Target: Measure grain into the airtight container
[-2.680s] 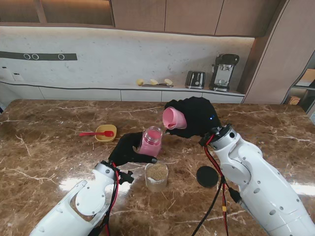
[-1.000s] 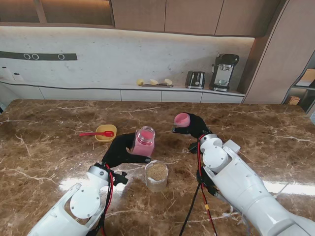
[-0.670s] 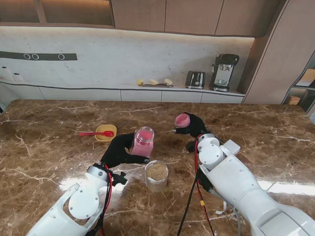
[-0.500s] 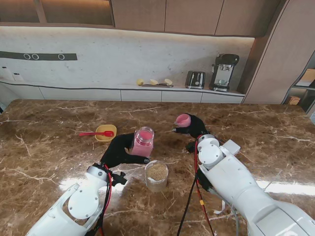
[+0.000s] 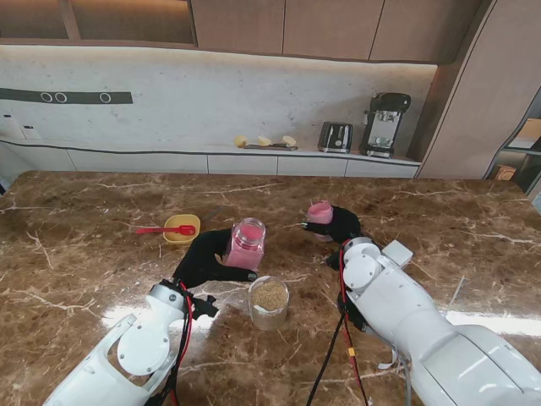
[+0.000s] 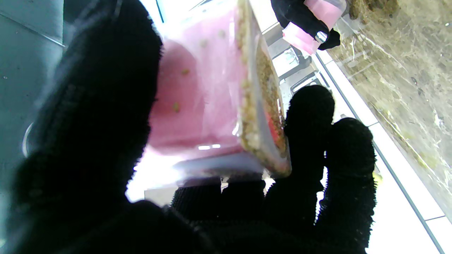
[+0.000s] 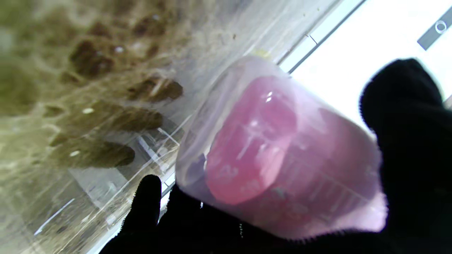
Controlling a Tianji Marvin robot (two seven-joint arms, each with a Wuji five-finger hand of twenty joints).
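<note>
Stand view, right hand (image 5: 338,223) hiding pink cup (image 5: 319,211)

White arms (image 5: 406,313) — black-gloved hands, red-black cables (image 5: 188,317).

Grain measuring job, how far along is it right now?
Done: the pink container, held by the left hand, already has grain inside, seen in the left wrist view. In hand: the right hand holds the pink measuring cup, which looks empty. Left: the glass jar still holds grain, and I see no lid on the container.
</note>
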